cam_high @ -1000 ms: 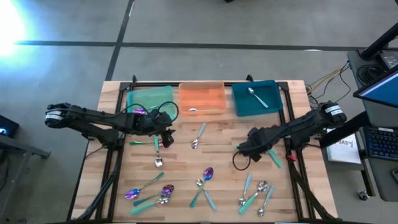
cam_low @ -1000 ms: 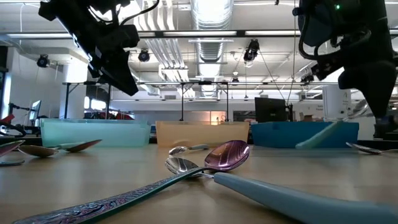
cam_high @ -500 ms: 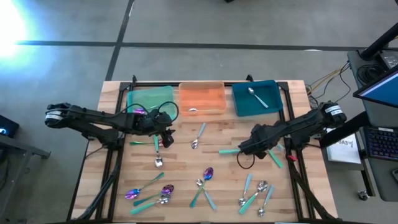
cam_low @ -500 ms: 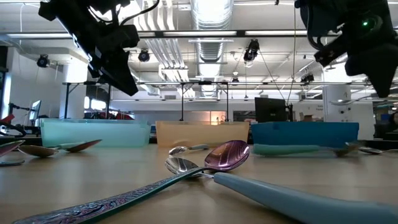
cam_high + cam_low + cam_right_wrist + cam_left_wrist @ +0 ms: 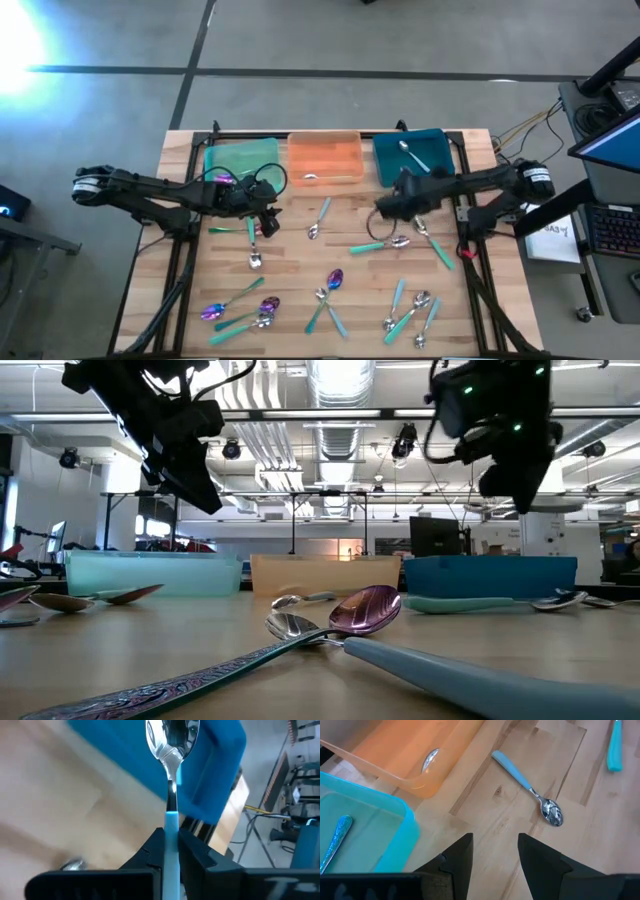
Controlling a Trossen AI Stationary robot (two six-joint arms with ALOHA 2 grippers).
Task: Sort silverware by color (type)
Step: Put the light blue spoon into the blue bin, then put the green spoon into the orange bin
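Note:
My right gripper [image 5: 384, 206] hangs over the table just in front of the teal tray [image 5: 436, 168], shut on a silver-headed, teal-handled spoon [image 5: 172, 737]. That tray holds a silver-headed spoon [image 5: 414, 157] with a light-blue handle. Left of centre, my left gripper [image 5: 263, 220] stands open above the table and touches nothing. Ahead of it a teal-handled spoon [image 5: 530, 787] lies flat on the wood. A green tray [image 5: 240, 158] holds a purple spoon [image 5: 222, 178]. An orange tray [image 5: 325, 150] holds one silver spoon [image 5: 310, 178]. Several more spoons lie loose on the near half of the table. My right gripper pinches the spoon's teal handle [image 5: 170, 822] between its two fingers. The fingers lie along the spoon, whose neck and silver bowl stick out ahead of the fingertips [image 5: 156, 842]. The gripper slants downward and the spoon is lifted clear of the table.
A teal-handled spoon [image 5: 378, 243] lies on the wood just near-side of my right gripper, another [image 5: 436, 247] to its right. Clusters of spoons lie at the near left [image 5: 240, 308], near middle [image 5: 328, 292] and near right [image 5: 412, 308]. A cable loop [image 5: 376, 228] dangles under the right gripper.
My right gripper has swung toward the table's far edge and the teal tray, rising and turning as it went, with the spoon still in its fingers. Its move has uncovered a teal-handled spoon lying on the wood where it had been.

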